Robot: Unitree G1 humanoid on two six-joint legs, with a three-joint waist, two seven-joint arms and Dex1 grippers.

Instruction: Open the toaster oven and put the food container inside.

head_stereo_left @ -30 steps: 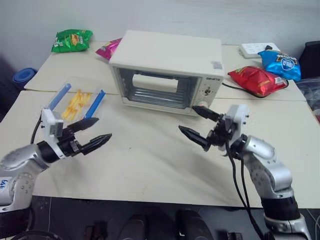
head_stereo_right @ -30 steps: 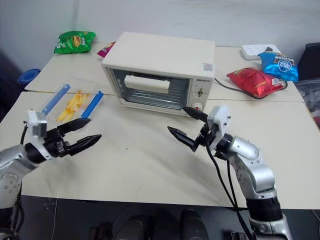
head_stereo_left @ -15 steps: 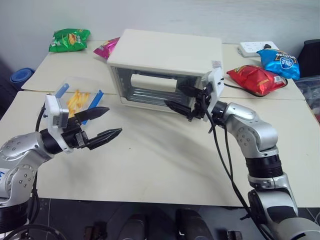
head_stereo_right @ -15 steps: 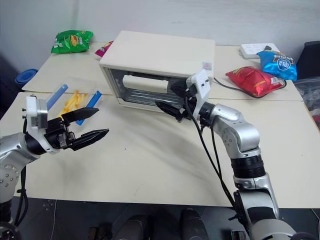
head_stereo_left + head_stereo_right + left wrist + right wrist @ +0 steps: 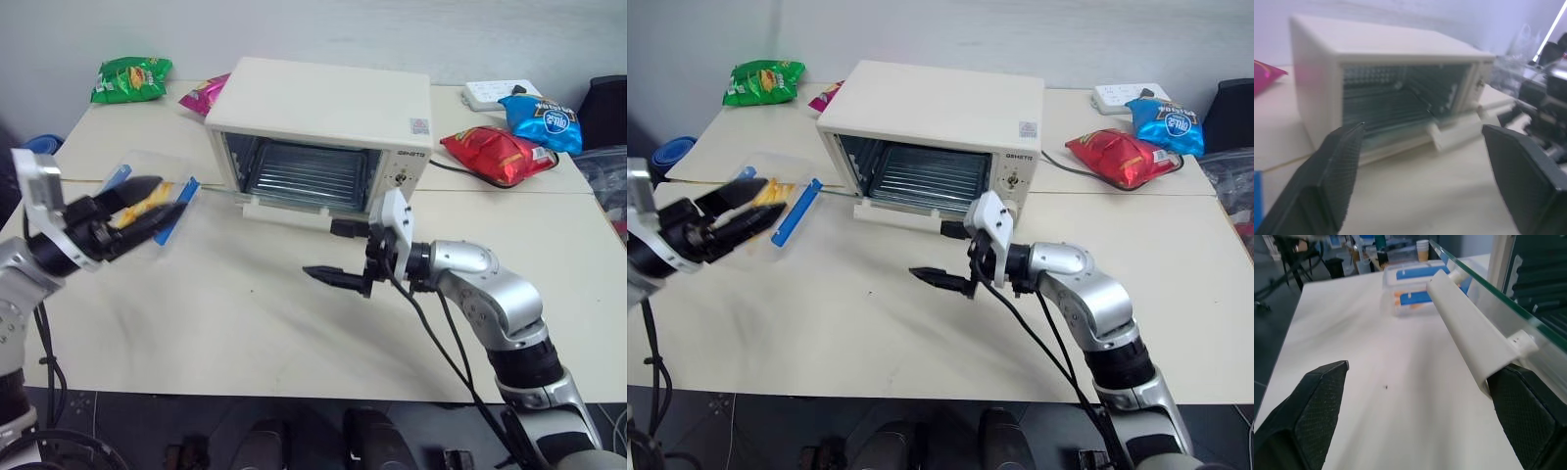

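Toaster oven (image 5: 323,127) door (image 5: 294,206) now partway down; right hand (image 5: 338,255) still has a finger at handle, spread, empty. Left hand (image 5: 132,211) spread over food container (image 5: 774,196) on desk (image 5: 274,323). Next: push door fully down.

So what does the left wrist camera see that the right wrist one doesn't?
Left wrist: the oven from the front, open, with its inside on show, and a pink bag beside it. Right wrist: the container lying on the table, with cups far behind. Both: the partly lowered door's white handle and the table.
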